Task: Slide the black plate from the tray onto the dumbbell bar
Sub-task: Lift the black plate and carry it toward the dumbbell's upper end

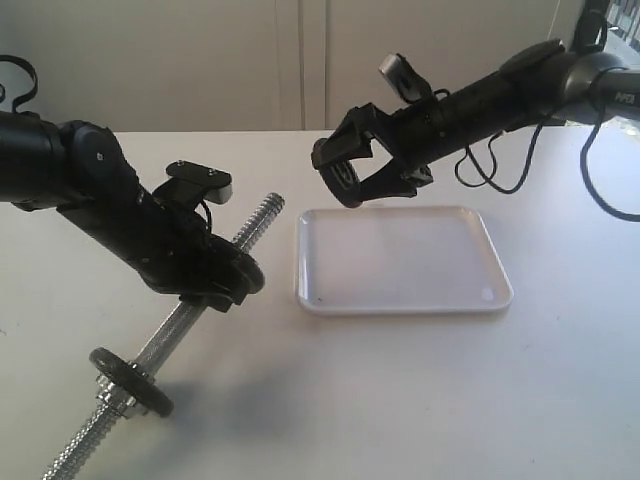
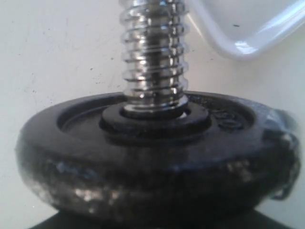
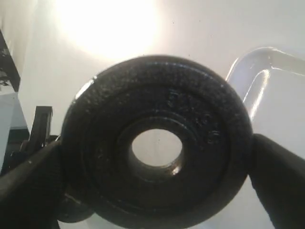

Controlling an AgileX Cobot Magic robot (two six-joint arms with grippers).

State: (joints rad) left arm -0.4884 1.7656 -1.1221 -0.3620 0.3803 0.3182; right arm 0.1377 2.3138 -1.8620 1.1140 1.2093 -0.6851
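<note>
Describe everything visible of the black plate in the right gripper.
The plate is a round black metal-looking disc with a pebbled, glossy face, a centre hole inside a raised ring and faint raised lettering. The right gripper holds it on edge by opposite rim points, jaws wide apart around it, in the air near a corner of the tray; nothing else touches it.

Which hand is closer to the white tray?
Right. The right hand, gripping the black plate, hangs above the tray's corner; the left hand holds the dumbbell bar off to its side.
</note>
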